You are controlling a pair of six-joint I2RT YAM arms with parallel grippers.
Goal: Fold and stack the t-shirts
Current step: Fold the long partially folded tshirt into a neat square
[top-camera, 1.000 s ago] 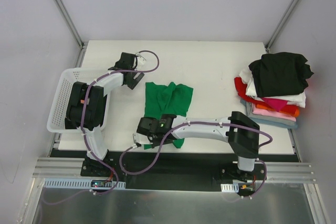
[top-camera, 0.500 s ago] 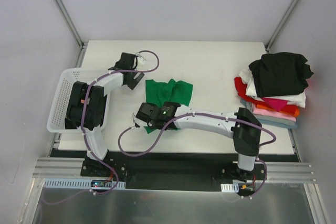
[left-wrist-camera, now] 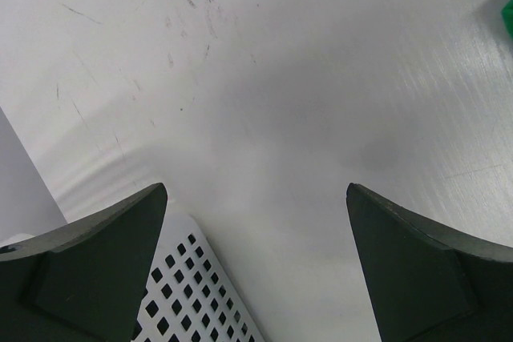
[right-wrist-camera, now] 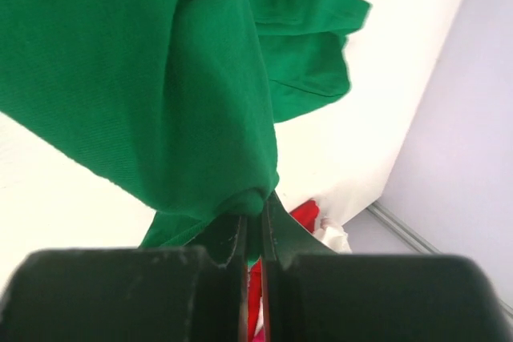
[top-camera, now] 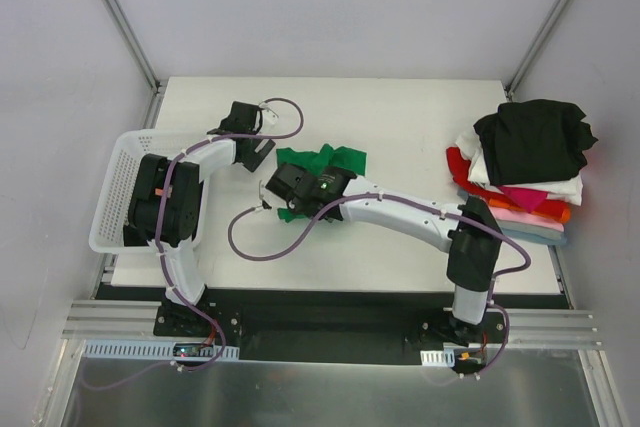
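Green cloth lay bunched left of the middle of the white worktop: the plain bright green t-shirt. My right hand had its fingers pressed together, pinching a fold of it. My left hand hovered spread wide, holding nothing, beside the white plastic mesh basket. A heap of black, white, red and pink t-shirts sat at the worktop's right edge.
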